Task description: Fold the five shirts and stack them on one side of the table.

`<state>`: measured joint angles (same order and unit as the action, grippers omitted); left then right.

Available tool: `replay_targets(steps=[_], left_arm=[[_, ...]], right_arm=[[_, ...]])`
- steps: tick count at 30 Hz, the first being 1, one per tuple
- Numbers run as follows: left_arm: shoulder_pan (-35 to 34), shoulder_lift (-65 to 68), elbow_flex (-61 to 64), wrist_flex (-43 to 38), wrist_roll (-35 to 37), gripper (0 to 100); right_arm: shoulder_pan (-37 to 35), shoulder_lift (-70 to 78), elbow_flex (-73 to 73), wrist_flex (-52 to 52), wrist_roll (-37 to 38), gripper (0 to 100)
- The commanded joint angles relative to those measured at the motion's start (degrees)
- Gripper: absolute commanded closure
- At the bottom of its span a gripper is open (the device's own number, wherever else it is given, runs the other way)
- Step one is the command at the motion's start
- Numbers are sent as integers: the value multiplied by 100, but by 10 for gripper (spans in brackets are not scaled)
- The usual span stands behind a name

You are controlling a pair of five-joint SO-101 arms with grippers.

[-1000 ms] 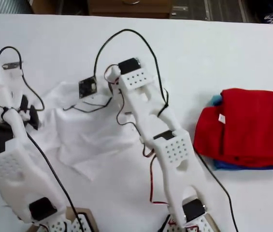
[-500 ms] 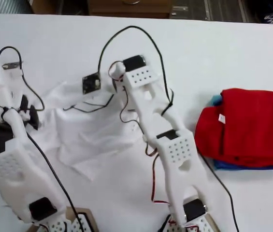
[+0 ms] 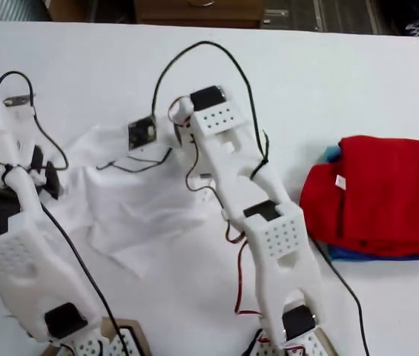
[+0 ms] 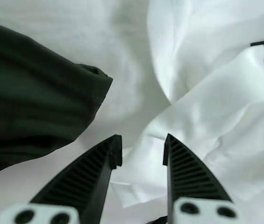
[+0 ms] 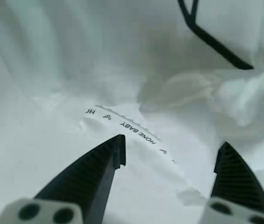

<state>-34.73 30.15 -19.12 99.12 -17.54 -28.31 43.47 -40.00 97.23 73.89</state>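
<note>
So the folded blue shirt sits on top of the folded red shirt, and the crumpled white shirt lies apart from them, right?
Not quite: in the high view the folded red shirt is on top, with the folded blue shirt under it. The crumpled white shirt does lie apart from them.

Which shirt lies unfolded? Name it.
The white shirt, crumpled and spread out flat; the red shirt lies neatly folded atop the blue shirt.
</note>
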Motion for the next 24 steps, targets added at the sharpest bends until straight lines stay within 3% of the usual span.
replay_targets(steps=[1,24], left_arm=[[-18,-431,-31,26,26,827],[-18,-431,-22,35,35,827]], right_arm=[[-84,-418,70,4,35,693],[-171,356,-501,-470,246,693]])
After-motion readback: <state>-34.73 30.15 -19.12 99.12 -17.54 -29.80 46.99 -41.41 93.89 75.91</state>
